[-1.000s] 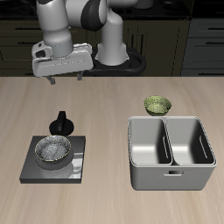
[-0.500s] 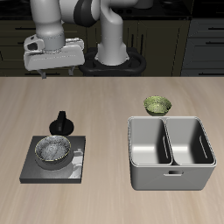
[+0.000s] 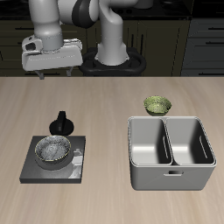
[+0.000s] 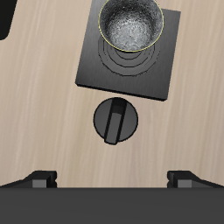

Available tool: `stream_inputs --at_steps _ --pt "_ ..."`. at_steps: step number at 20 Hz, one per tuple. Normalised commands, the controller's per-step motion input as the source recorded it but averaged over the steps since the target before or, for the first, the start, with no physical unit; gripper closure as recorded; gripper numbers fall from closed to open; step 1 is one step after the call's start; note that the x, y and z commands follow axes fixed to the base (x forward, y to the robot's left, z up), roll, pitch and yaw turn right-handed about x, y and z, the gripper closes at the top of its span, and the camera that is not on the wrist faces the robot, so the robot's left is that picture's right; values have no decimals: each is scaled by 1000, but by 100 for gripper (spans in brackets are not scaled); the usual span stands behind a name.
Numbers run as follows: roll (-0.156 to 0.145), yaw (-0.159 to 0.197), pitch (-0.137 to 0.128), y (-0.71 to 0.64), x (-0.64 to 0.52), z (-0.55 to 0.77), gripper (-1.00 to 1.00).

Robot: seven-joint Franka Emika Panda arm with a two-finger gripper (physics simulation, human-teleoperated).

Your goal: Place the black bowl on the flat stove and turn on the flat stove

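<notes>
I have the end effector [image 3: 52,77] raised well above the bench [image 3: 105,105], back behind the flat stove [image 3: 35,171]. Compared with a second ago it has drifted away from the grey tray [image 3: 171,153] side and a touch higher; over the last half second it has barely moved, so the arm looks close to settled. Its fingers [image 4: 39,178] sit wide apart at the edges of the wrist view with nothing between them: spread and empty.

The black bowl [image 3: 54,150] sits on the flat stove, over the ring marks, upright, and it hasn't shifted across these frames. I judge the placing half of the task as done. The olive-green bowl [image 3: 157,105] stays untouched behind the tray.

What remains is the knob [image 4: 115,121], which lies right under the wrist camera, at the stove's back edge. I can't tell from its bar whether it is already turned, nor see any glow on the plate. If it isn't on, my next move is a straight descent onto the knob.
</notes>
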Motion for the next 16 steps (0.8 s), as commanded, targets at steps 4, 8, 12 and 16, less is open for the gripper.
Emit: stream_inputs --at_steps 4,8,12,16 --pt "18 -22 -12 55 134 -110 -100" --pt "-47 -54 2 9 152 -176 -100" --pt "35 12 -15 211 -1 -240 -100" --pt "2 -5 -17 140 -36 -193 -100"
